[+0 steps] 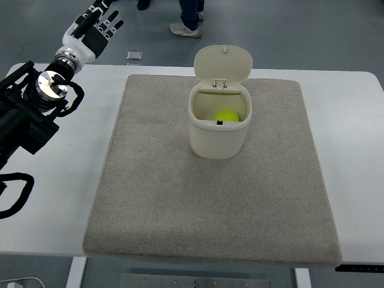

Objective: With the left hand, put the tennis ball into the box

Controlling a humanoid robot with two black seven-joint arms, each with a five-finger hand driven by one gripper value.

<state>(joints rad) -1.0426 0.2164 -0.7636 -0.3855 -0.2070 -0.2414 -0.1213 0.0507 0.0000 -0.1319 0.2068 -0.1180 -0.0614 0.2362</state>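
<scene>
A yellow-green tennis ball (227,116) lies inside the cream box (218,135), which stands on the grey mat with its lid (222,63) flipped up at the back. My left hand (99,25) is raised at the far left corner of the table, well away from the box, fingers spread and holding nothing. The right arm does not show.
The grey mat (210,198) covers the middle of the white table (354,120). A small grey object (135,56) lies at the table's far edge. A person's feet (185,29) stand on the floor beyond the table. Black cables (15,195) hang at the left.
</scene>
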